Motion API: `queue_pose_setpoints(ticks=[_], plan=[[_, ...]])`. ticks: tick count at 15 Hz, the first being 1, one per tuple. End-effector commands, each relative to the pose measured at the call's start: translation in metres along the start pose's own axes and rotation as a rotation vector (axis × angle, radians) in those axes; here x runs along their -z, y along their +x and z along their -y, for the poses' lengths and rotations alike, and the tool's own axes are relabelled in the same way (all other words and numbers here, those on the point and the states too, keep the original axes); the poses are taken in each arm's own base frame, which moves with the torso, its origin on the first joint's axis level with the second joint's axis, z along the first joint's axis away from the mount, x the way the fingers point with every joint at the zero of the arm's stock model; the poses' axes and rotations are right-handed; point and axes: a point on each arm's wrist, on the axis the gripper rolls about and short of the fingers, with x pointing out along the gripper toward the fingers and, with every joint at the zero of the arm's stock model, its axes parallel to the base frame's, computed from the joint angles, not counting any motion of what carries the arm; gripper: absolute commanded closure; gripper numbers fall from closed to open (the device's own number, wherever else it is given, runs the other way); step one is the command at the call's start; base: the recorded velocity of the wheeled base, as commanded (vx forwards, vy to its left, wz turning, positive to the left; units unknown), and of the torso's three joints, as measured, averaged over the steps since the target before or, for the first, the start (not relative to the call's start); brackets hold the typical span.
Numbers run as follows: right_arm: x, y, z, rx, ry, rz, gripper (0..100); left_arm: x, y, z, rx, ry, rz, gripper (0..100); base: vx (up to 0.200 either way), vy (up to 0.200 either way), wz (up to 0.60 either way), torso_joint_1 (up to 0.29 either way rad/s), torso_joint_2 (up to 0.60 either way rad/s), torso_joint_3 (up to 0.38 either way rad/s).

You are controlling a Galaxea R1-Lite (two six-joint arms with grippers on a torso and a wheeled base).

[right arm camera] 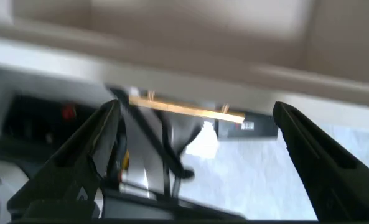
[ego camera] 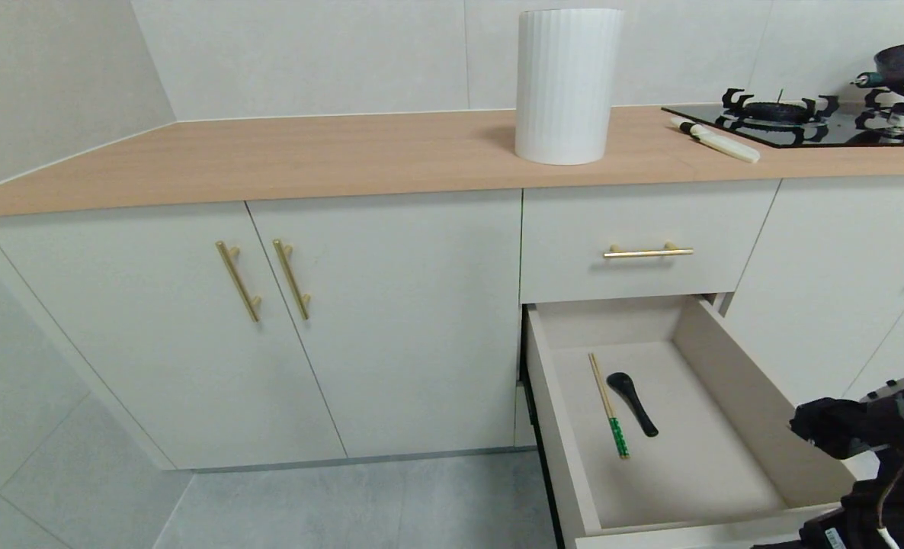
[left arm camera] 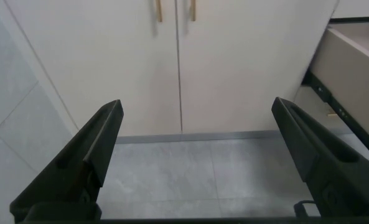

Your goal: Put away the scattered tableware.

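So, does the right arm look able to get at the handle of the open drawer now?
Probably yes. The right gripper is open, the gold handle lies across the gap between its fingers, and nothing stands between them. How near it is I cannot tell.

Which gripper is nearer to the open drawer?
Right. The right gripper is at the front of the open drawer, facing its gold handle. The left gripper is off to the drawer's side, before the cupboard doors.
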Motion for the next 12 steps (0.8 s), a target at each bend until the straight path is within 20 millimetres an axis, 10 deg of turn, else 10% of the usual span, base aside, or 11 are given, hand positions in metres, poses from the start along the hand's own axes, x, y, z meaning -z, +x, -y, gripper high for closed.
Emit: queue_pose_setpoints(ticks=[1, 12], plan=[[-0.002, 0.011, -0.004, 0.005, -0.016, -0.08, 0, 0.0, 0.0, 0.0, -0.001, 0.0, 0.0, 0, 0.0, 0.0, 0.0, 0.0, 0.0, 0.0], [-0.019, 0.039, -0.009, 0.041, 0.101, -0.176, 0, 0.0, 0.0, 0.0, -0.001, 0.0, 0.0, 0, 0.0, 0.0, 0.0, 0.0, 0.0, 0.0]])
